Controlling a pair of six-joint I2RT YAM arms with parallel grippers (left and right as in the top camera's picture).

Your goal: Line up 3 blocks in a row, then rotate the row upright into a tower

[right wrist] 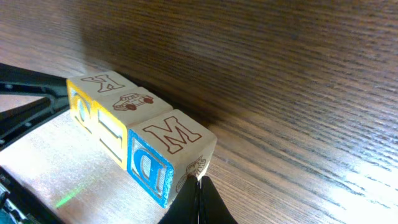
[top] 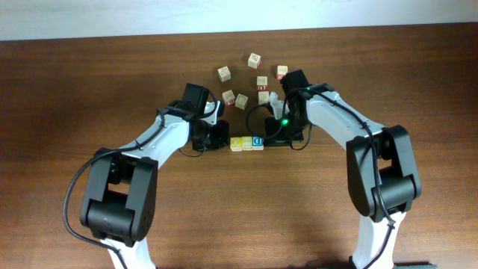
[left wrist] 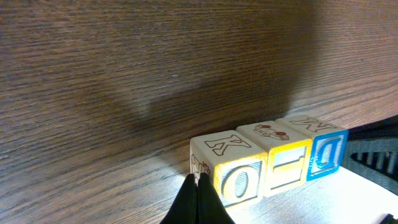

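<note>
Nearest the robot, the two white arms reach out over the brown wooden table (top: 89,90) toward its middle. The three task blocks lie there in a straight row, touching side to side. The yellow-faced O block (top: 237,143) is at the 9 o'clock end. The yellow-faced I block (top: 247,143) sits in the middle, and the blue-faced D block (top: 258,140) is at the 3 o'clock end.

The left gripper (top: 225,142) sits at the 9 o'clock end of the row. Its wrist camera shows the dark fingers pressed together into one point (left wrist: 198,198), holding nothing, right against the end face of the O block (left wrist: 231,171). Beyond that the I block (left wrist: 283,157) and the D block (left wrist: 324,149) recede toward 2 o'clock.

The right gripper (top: 271,140) mirrors it at the 3 o'clock end. Its jaws are also fully together and empty (right wrist: 200,200), with the tip at the lower edge of the D block (right wrist: 163,152). Behind it, the I block (right wrist: 124,115) and the O block (right wrist: 87,93) run off toward 10 o'clock.

Farther out, toward 12 o'clock from the row, loose cream cubes (top: 255,60) with red markings lie scattered and well apart from the line of three.
</note>
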